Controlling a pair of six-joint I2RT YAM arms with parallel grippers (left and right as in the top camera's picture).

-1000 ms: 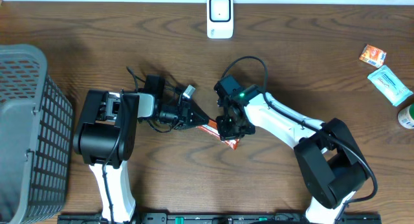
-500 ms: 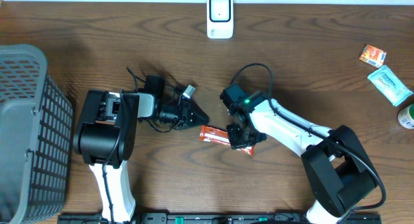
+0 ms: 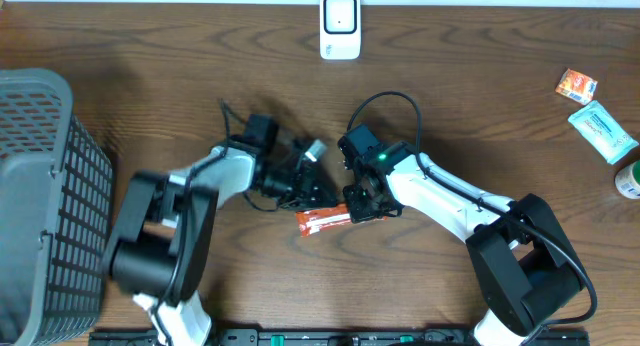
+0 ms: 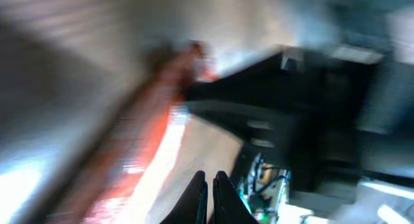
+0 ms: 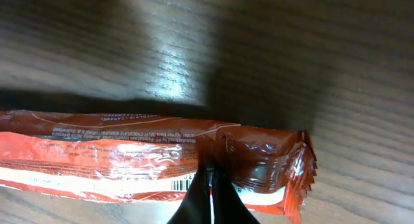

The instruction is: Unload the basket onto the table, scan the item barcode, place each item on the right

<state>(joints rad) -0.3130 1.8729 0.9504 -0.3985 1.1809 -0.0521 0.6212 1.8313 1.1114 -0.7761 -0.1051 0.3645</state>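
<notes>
Overhead: snack bar (image 3: 320,221) lies near the desk's (image 3: 480,46) centre, long side left to right. Your right fingers (image 3: 362,204) are pinched on its right end. Your left fingers (image 3: 318,192) are pressed together, empty, just beside the bar's back side. The white scanner (image 3: 340,26) is at the back edge, well apart. Left wrist: heavy blur; fingers together, orange streak ahead. Right wrist: fingers meet on the wrapper near its crimped end, barcode (image 5: 181,183) just beside them.
</notes>
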